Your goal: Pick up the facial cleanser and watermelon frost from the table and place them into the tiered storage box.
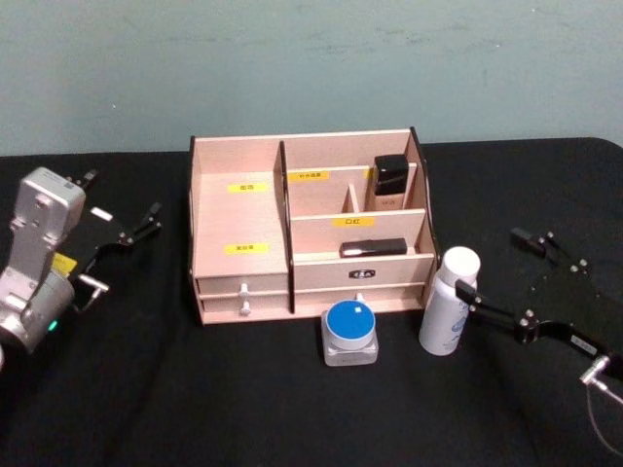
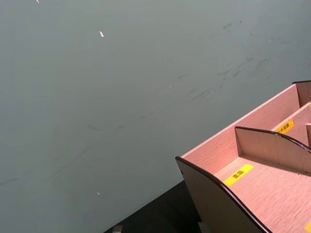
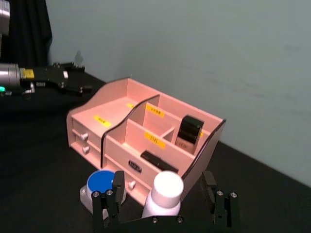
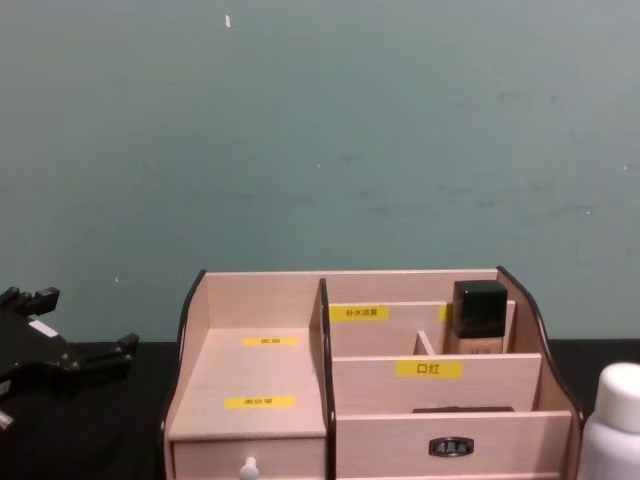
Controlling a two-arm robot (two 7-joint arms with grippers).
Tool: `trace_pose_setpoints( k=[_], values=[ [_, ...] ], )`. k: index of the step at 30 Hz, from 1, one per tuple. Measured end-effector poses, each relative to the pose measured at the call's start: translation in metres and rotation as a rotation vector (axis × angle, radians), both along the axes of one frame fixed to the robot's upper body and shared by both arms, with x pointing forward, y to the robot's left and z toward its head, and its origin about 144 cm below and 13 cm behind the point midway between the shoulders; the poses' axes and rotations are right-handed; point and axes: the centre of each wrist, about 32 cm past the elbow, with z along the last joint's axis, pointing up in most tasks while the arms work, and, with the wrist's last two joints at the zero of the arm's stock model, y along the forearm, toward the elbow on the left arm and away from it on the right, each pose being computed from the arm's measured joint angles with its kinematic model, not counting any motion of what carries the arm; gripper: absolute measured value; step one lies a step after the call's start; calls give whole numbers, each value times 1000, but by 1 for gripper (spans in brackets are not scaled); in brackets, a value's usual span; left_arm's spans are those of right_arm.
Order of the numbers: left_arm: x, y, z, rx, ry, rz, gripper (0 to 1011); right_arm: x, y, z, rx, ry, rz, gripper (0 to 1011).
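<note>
Right end effector (image 3: 163, 177) gapes wide beside facial cleanser (image 3: 164, 193); yellow label (image 4: 428, 368) reads 口红.

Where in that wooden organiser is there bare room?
The tiered storage box has its wide left section bare, both steps. Its right side is crowded: a black-capped beige bottle at the back, a flat black item in front. Before it stand the watermelon frost and the facial cleanser, right gripper open beside it. Left gripper hangs left of the box.
</note>
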Motion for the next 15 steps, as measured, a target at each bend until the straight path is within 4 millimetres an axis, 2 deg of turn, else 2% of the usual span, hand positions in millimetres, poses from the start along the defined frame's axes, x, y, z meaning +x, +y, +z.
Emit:
trace_pose_setpoints(
  k=[15],
  values=[
    [0,0,0,0,0,0,1009,7,2,-21,-14,87,-3,1002]
  ],
)
